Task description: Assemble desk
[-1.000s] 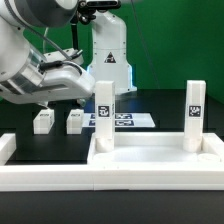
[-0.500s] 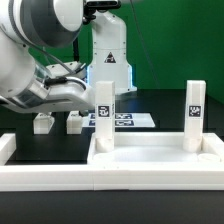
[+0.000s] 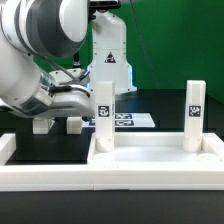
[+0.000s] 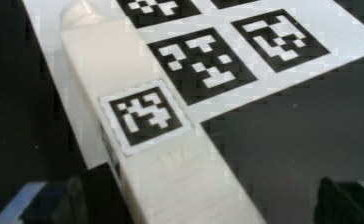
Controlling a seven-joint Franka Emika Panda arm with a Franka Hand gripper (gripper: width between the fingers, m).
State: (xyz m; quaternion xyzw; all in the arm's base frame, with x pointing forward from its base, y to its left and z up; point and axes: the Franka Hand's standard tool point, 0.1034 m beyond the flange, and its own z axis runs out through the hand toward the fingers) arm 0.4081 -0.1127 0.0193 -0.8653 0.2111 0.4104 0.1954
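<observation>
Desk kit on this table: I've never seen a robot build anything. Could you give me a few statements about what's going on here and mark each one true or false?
1. Two upright posts stand at the tabletop panel's far corners. True.
2. All four legs stand upright on the panel. False: two loose posts sit on the black table beyond it.
3. The tool is clamped shut. False: it is open, its fingers well apart, with a tagged post showing between them.
4. The marker board lies flat on the table behind the panel. True.
</observation>
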